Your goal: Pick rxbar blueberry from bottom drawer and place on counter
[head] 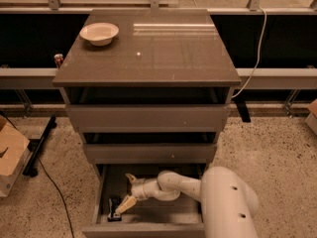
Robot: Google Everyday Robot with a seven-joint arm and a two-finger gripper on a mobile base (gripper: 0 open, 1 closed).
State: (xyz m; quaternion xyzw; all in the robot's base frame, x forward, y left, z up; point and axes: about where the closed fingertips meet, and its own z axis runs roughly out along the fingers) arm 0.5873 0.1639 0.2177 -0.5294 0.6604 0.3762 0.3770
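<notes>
The bottom drawer [143,229] is pulled open below the two upper drawers. The rxbar blueberry [114,212], a small dark bar, lies at the drawer's front left corner. My gripper [127,191] reaches into the drawer from the right, open, with its fingers spread. One cream fingertip [124,205] lies right next to the bar; I cannot tell if it touches. The other finger points toward the drawer's back. The counter [163,53] is the glossy grey-brown cabinet top above.
A pale bowl [99,32] sits at the counter's back left. A red-topped can [59,59] stands on the ledge left of the cabinet. A cardboard box [10,155] lies on the floor at left. My white arm body [228,202] fills the lower right.
</notes>
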